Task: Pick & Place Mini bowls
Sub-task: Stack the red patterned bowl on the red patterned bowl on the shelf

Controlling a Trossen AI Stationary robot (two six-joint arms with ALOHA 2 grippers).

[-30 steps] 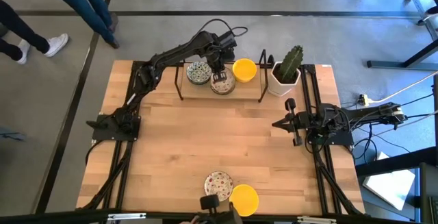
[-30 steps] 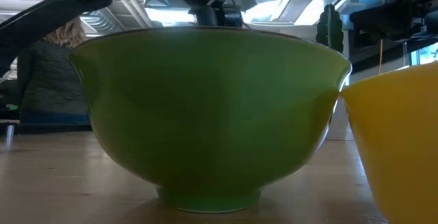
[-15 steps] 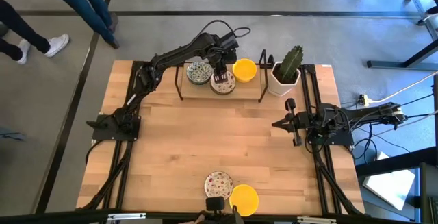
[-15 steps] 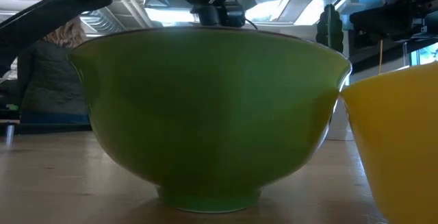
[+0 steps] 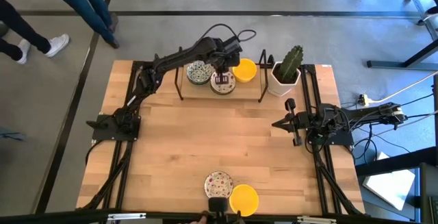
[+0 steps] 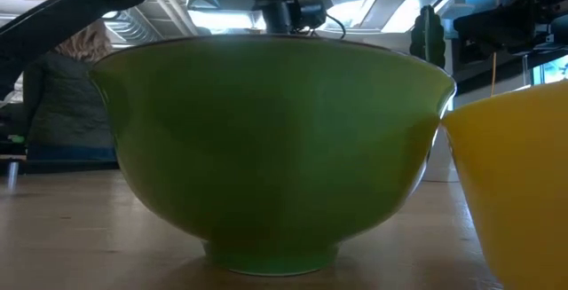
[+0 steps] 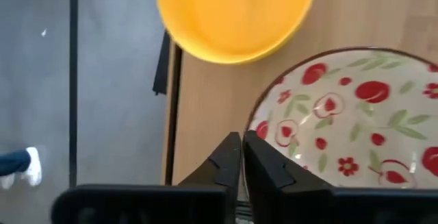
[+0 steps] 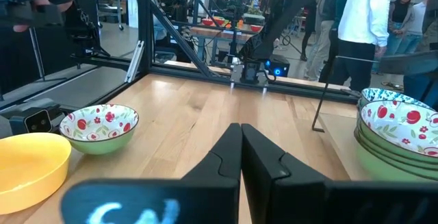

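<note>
At the table's far edge a stack of red-speckled mini bowls stands between a green-blue patterned bowl and a yellow bowl. My left gripper is shut and hangs over the rim of the top red-speckled bowl, pointing steeply down. Nothing is between its fingers, and no touch shows. Near the front edge rest another red-speckled bowl and a yellow bowl. My right gripper waits shut at the table's right side.
A white pot with a cactus stands right of the far yellow bowl. A black rack's posts flank the far bowls. Bare wood lies in the table's middle. People stand beyond the far edge.
My left hand has shifted a little toward the table's right above the stack of red-speckled bowls and has rolled about its own axis. The bowls have kept their places.
</note>
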